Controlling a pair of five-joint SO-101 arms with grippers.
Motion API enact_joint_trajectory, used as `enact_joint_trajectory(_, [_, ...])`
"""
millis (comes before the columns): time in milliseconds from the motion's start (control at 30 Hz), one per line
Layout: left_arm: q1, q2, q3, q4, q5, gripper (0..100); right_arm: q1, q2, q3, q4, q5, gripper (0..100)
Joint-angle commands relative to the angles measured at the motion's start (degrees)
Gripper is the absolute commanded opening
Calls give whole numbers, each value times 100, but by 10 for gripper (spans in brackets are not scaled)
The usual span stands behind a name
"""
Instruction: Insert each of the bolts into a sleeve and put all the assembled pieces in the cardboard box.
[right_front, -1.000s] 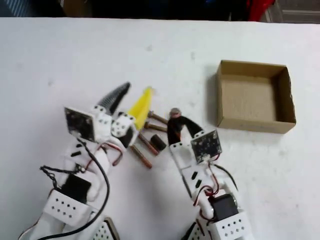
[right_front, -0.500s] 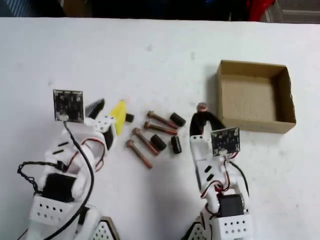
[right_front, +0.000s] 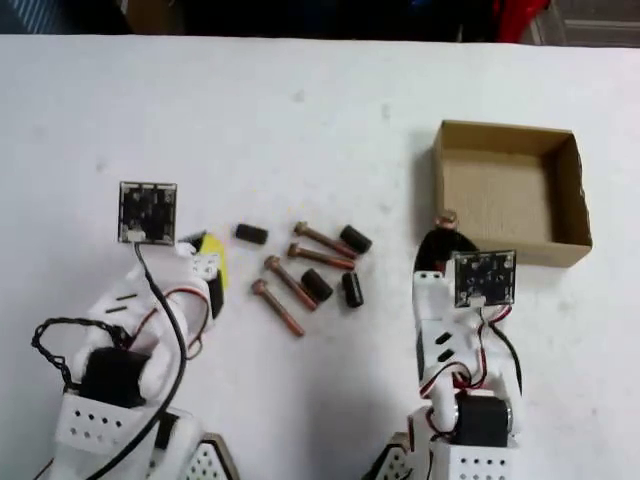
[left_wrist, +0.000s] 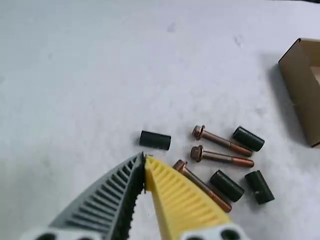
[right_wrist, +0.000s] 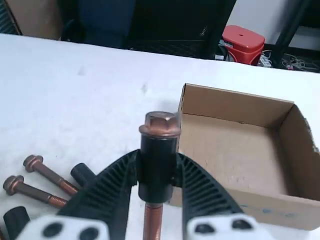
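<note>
My right gripper (right_wrist: 157, 167) is shut on an assembled piece (right_wrist: 157, 156), a copper bolt inside a black sleeve, held upright with its head up. In the high view it (right_front: 445, 238) hangs just in front of the near left corner of the cardboard box (right_front: 510, 190), which looks empty. Several loose copper bolts (right_front: 290, 282) and black sleeves (right_front: 352, 289) lie mid-table. One sleeve (left_wrist: 155, 140) lies apart from them, just beyond my left gripper (left_wrist: 144, 159), which is shut on nothing, grey and yellow fingers together. In the high view that gripper (right_front: 203, 245) sits left of the pile.
The white table (right_front: 300, 120) stretches bare behind the parts and the box. Both arm bases stand at the near edge. The box's near wall (right_wrist: 240, 200) rises right behind the held piece. Chairs and a red item (right_wrist: 245, 42) stand beyond the far edge.
My right gripper carried the assembled piece from the pile rightward to the box's corner. My left gripper went from spread open to shut and drew back left, with a sleeve left lying on the table.
</note>
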Motion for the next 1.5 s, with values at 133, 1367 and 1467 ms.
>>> enact_joint_trajectory(133, [-57, -75, -123, 774, -35, 24, 163, 1042, -1125, 75, 431, 17])
enact_joint_trajectory(1367, [-1244, -75, 826, 756, -607, 23, 998, 11354, -8325, 84, 536, 17])
enact_joint_trajectory(1467, [-1244, -75, 826, 756, -607, 23, 1007, 11890, -8712, 110, 536, 17])
